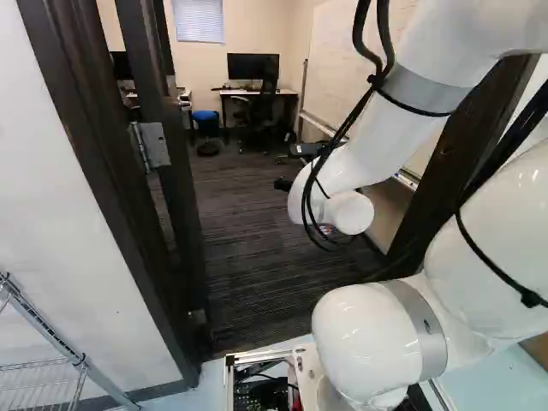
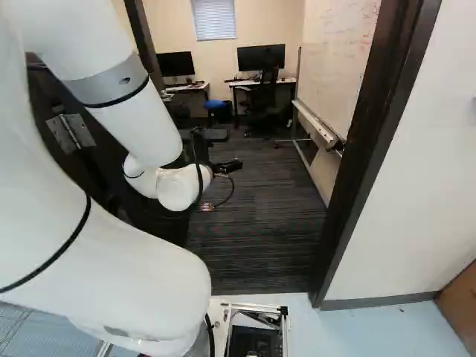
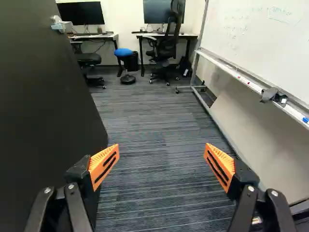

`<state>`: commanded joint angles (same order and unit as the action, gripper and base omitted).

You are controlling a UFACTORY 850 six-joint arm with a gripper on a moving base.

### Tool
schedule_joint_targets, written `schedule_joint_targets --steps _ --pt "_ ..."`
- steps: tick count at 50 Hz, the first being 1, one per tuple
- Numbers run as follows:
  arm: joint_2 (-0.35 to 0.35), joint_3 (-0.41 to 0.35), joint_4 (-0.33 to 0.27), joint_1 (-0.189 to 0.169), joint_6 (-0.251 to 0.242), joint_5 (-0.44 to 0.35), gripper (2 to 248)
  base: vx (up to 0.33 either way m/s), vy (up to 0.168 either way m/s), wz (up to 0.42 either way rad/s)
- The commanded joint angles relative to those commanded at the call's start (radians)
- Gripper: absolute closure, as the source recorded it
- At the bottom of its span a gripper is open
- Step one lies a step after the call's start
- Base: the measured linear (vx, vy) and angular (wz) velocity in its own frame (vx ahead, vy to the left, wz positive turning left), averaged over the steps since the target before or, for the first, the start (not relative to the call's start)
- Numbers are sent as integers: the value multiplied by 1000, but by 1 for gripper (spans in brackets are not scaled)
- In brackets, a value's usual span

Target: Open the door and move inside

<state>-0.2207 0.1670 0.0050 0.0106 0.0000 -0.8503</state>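
Note:
The black gripper (image 2: 227, 166) is held out through the doorway in the right base view, beyond the threshold. In the wrist view the gripper (image 3: 161, 166) has its two orange-padded fingers wide apart, with only carpet visible between them. The dark door (image 3: 43, 116) stands swung open into the room, beside the left-hand finger and apart from the pads. A small metal fitting (image 3: 62, 26) shows near its far edge. In the left base view a hinge (image 1: 151, 145) joins the door to the dark frame (image 1: 103, 163). The opposite door post (image 2: 375, 149) is at the right of the right base view.
Dark striped carpet (image 3: 154, 135) runs inward from the doorway. A whiteboard on a wheeled stand (image 3: 260, 48) lines the side opposite the door. Farther in are desks (image 3: 166, 35), monitors, office chairs (image 3: 166, 48) and a blue stool (image 3: 123, 52). A wire rack (image 1: 68, 351) stands outside, left of the frame.

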Motion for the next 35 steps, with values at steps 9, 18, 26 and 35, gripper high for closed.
schedule_joint_targets --steps 9,18,26,35 --pt "-25 -33 -2 -4 0 -9 3 0 0 0" --pt "-42 -58 -4 -8 0 -16 3 0 0 0" --pt "-53 -72 -5 -10 0 -20 3 0 0 0" --pt "-58 -79 -5 -11 0 -22 3 0 0 0"
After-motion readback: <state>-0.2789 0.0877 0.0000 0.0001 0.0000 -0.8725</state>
